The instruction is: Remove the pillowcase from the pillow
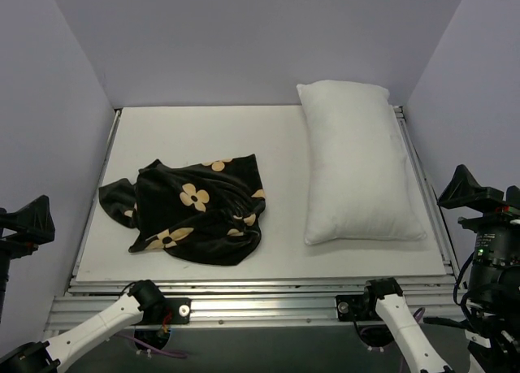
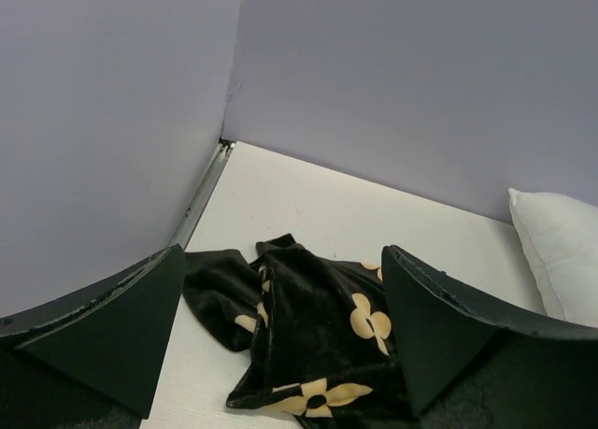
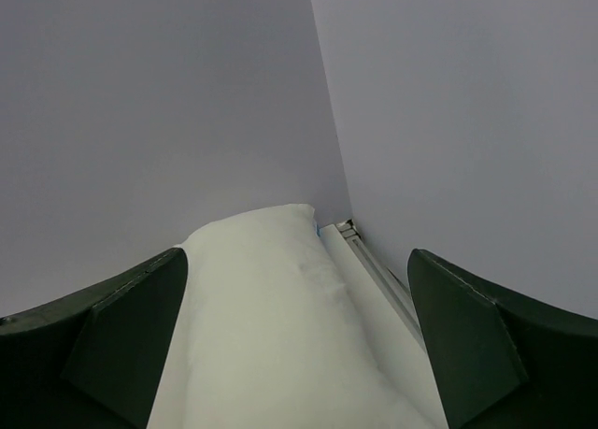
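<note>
Left gripper (image 2: 282,253), right gripper (image 3: 294,254): both spread.

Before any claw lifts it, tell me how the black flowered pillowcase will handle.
The pillowcase lies crumpled in soft folds, so it will probably droop limply from one pinch. It looks empty and thin, likely light. Its sheen hints it may slip.

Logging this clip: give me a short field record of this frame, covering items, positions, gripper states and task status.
pillowcase: off the pillow, crumpled in a heap on the left half of the table
pillow: bare, lying lengthwise along the table's right side, apart from the pillowcase
left gripper: open, holding nothing, facing the pillowcase
right gripper: open, holding nothing, facing the pillow
task status: looks done, since the cover and the cushion lie separate
</note>
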`<action>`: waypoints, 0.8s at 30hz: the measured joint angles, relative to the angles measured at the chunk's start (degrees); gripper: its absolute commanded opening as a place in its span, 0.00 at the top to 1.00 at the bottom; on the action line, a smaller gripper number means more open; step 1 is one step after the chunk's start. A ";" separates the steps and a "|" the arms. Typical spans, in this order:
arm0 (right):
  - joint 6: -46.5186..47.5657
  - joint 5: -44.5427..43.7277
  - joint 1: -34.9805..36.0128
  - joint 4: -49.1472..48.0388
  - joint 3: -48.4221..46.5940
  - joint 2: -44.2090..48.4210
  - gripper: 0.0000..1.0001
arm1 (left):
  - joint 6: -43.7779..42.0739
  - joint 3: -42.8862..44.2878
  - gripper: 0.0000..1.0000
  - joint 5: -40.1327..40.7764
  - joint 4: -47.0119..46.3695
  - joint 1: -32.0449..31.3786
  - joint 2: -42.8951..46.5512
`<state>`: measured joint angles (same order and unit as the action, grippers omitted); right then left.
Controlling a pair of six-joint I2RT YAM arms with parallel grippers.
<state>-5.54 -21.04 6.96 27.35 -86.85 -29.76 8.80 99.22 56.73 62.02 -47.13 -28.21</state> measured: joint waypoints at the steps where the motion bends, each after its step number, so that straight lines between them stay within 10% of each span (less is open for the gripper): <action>1: 0.11 -0.35 0.31 0.13 0.52 0.33 0.01 | 0.52 -0.17 0.06 0.11 0.81 0.00 0.11; 24: 1.36 -2.16 1.44 -0.15 4.61 1.01 0.01 | 6.84 -2.43 0.06 1.55 8.17 -0.17 2.23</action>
